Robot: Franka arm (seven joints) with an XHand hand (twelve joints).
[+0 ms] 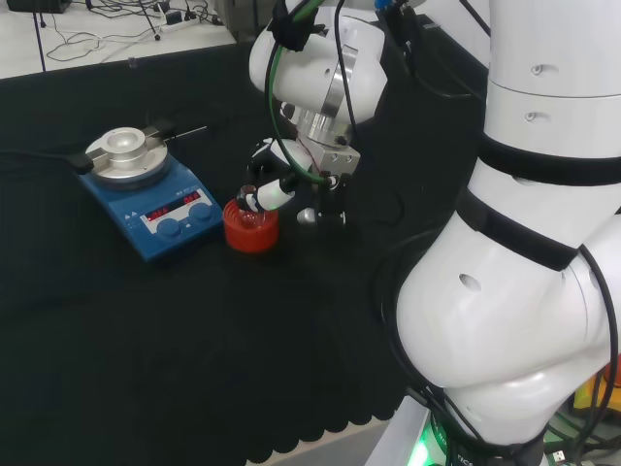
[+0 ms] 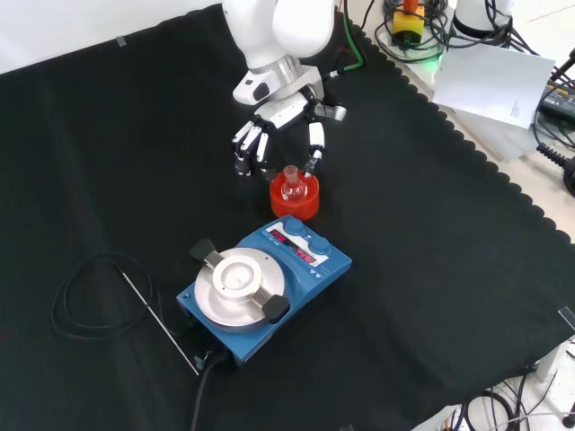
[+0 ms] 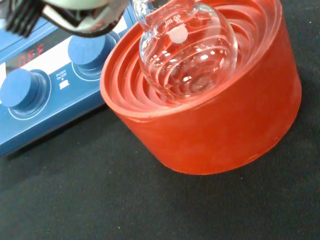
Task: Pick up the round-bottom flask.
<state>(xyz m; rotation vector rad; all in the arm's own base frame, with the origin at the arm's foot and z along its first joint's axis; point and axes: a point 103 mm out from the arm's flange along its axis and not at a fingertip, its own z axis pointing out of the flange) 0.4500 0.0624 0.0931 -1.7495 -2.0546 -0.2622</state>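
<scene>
Flask [image 2: 290,181] in red stand [image 2: 296,199], between spread fingers [image 2: 315,144], ungrasped.

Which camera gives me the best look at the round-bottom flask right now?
The wrist view: the round-bottom flask is close, its clear bulb seated in the red ribbed stand. The front view shows it small, neck up beside the hand; in the head view the hand partly covers it.

Glossy clear glass flask [image 3: 187,47], matt red ribbed stand [image 3: 225,125]
</scene>
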